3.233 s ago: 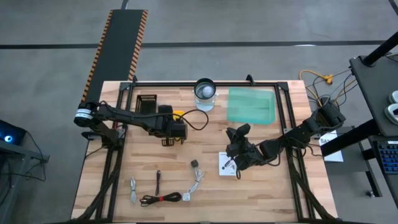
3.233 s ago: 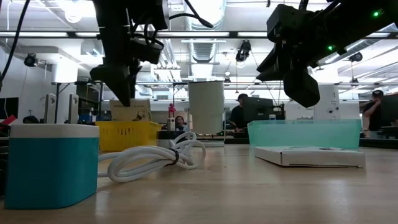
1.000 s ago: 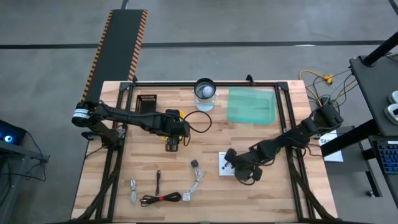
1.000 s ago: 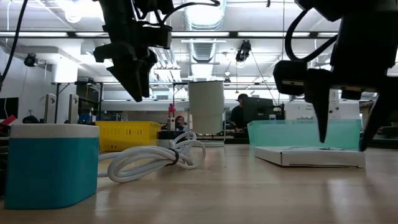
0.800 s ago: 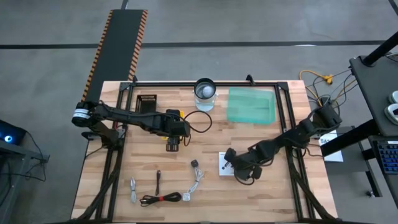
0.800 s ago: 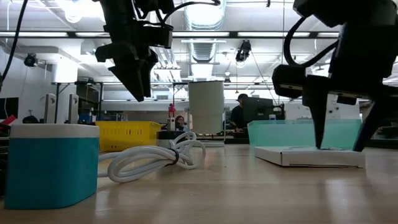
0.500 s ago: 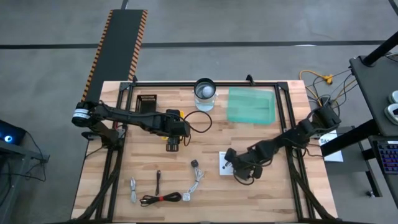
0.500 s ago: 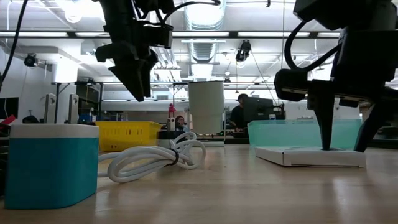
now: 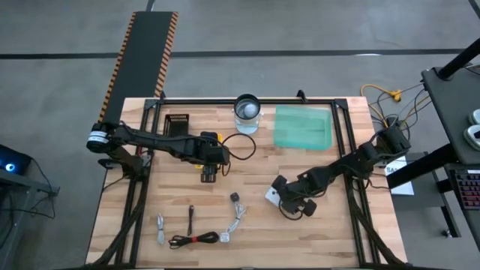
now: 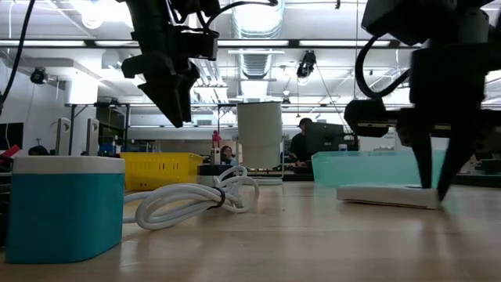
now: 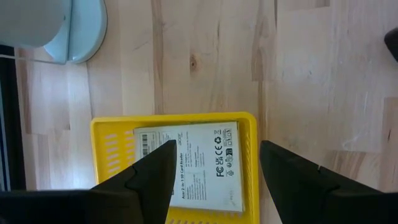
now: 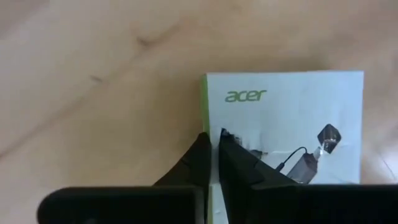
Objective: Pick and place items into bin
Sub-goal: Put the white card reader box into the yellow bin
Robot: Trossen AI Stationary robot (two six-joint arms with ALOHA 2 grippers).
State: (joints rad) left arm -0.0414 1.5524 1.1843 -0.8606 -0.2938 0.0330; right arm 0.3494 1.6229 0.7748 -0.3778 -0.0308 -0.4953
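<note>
A white printed flat box lies on the table right of the middle (image 9: 271, 193). My right gripper (image 12: 212, 135) stands over it pointing down, its fingers shut at the box's green-sided edge (image 10: 435, 189). My left gripper (image 11: 214, 149) hangs open above the yellow bin (image 11: 112, 143), clear of it (image 9: 208, 174). A second white box (image 11: 193, 165) lies flat in that bin. Near the front edge lie a grey-white cable (image 9: 238, 217), a black coil with a red tie (image 9: 196, 240) and a small black stick (image 9: 190, 217). My right gripper's shut fingertips (image 12: 200, 146) meet at the box's green-sided edge (image 12: 204, 106), coming from above. One finger is beside that edge and one over the printed face. I cannot tell whether anything is pinched between them. The box rests on the table.
A translucent green tray (image 9: 304, 126) and a pale cup (image 9: 247, 112) stand at the far edge. A black holder (image 9: 177, 124) sits far left. A small black piece (image 9: 235, 197) and a short pale cable (image 9: 160, 229) lie on the near wood.
My right gripper has shut at the box's edge, turning a lot as it did. The box has turned about on the table, so it now lies askew and shifted slightly toward the far left.
</note>
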